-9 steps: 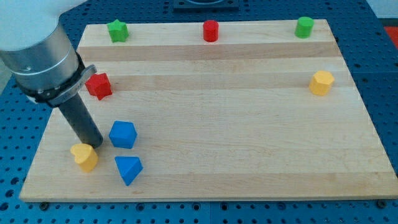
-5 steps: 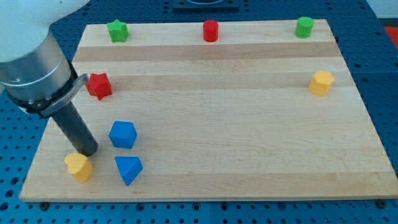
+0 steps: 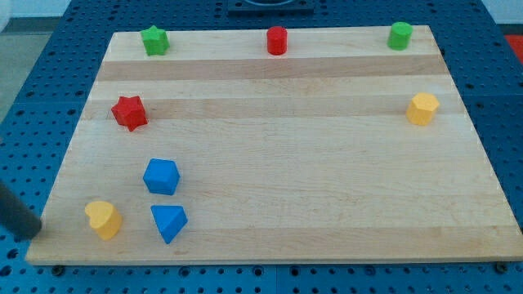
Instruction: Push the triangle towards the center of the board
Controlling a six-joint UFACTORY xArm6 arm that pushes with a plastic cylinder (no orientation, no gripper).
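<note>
Blue triangle (image 3: 168, 222) near tabletop (image 3: 294, 163) bottom-left corner. Beside yellow block (image 3: 104, 220), below blue block (image 3: 161, 176). My tip (image 3: 33, 234) off the left edge.

You'll find the blue triangle (image 3: 168, 222) low in the frame's lower left, lying flat on the wooden board (image 3: 286, 163) near its bottom edge. It's a solid blue wedge, its broad side toward the view's top and one corner pointing down toward the view's bottom. Nothing touches it.
</note>
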